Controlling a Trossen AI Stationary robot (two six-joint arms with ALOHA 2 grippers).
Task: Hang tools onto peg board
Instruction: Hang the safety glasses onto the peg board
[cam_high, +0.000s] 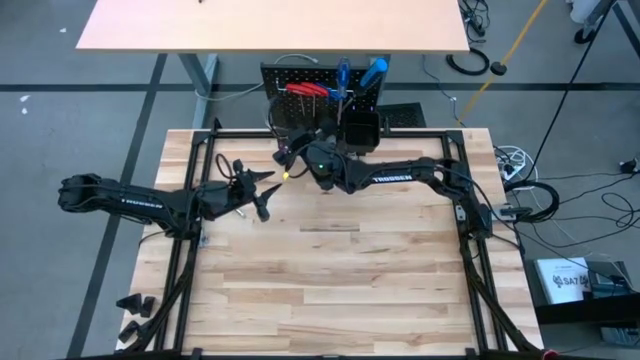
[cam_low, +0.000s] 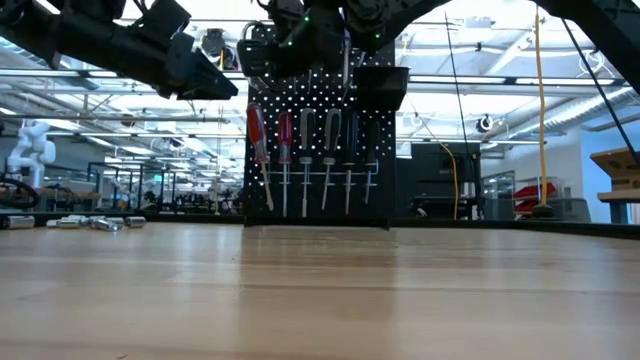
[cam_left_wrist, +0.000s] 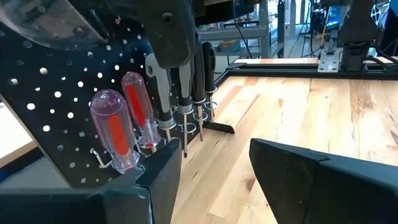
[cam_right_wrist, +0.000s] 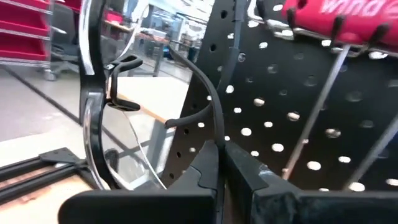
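the right gripper (cam_right_wrist: 221, 163), shut on the black-framed clear-lensed glasses (cam_right_wrist: 102, 106), hovered at the upright black perforated metal peg board (cam_high: 300, 78) at 12 o'clock. the thin temple apparently sat at the fingertips only; a nudge against the board could twist it loose. the left gripper (cam_left_wrist: 211, 168), at 9 o'clock, stood open and empty.

The peg board (cam_left_wrist: 43, 99) is black perforated metal, matt with a faint sheen. Two screwdrivers (cam_left_wrist: 134, 115) on it have clear glossy plastic handles with red cores — the ones beside them look light grey or dark, matt plastic over thin bright metal shafts. The glasses (cam_right_wrist: 102, 106) have a glossy black plastic frame and clear, smooth lenses. The table (cam_high: 340, 290) is pale wood in jointed strips — smooth, softly reflective
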